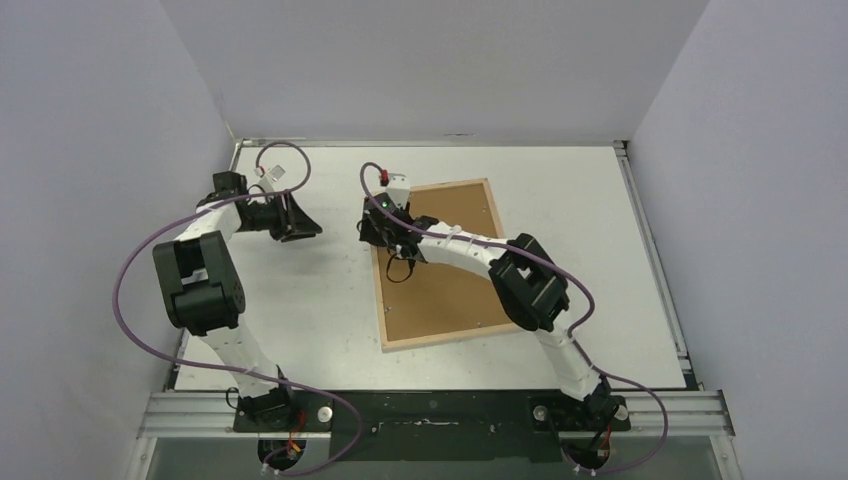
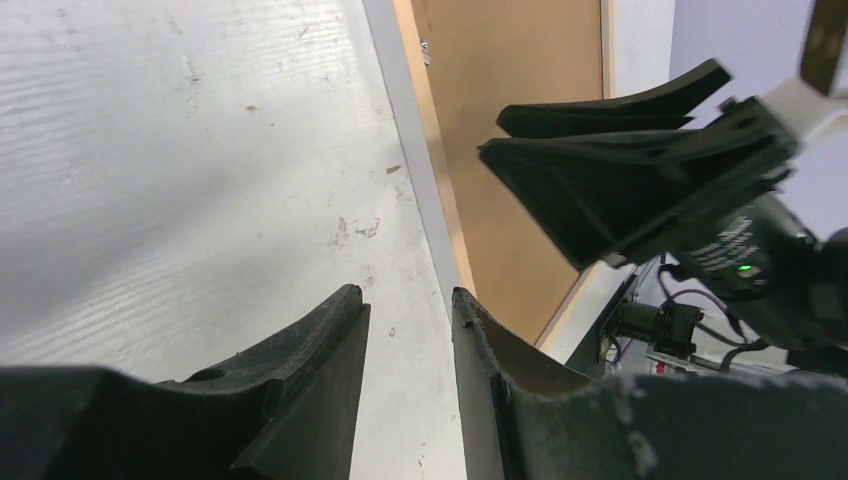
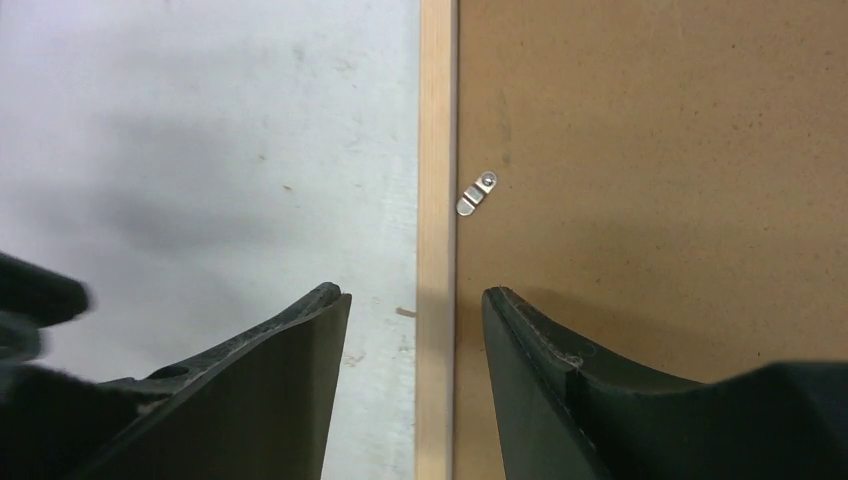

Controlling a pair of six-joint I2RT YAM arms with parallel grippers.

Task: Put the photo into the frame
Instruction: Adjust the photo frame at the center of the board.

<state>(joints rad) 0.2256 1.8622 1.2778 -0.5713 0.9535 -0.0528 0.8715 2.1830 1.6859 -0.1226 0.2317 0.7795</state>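
The frame [image 1: 450, 339] of pale wood lies flat right of the table's middle, with a brown fibreboard backing panel [image 1: 445, 295] filling it. The photo is not in view. My right gripper [image 1: 372, 232] hangs over the frame's left bar near the far corner. In the right wrist view it [image 3: 412, 292] is open, its jaws on either side of the bar [image 3: 436, 150], with nothing held. A small metal clip [image 3: 477, 193] sits on the panel by the bar. My left gripper [image 1: 308, 228] is left of the frame over bare table, open [image 2: 405, 292] and empty, pointing at the bar [image 2: 440, 190].
The table is white and scuffed, with grey walls on three sides. My right gripper [image 2: 492, 132] shows in the left wrist view, close above the panel [image 2: 510, 80]. Purple cables loop round both arms.
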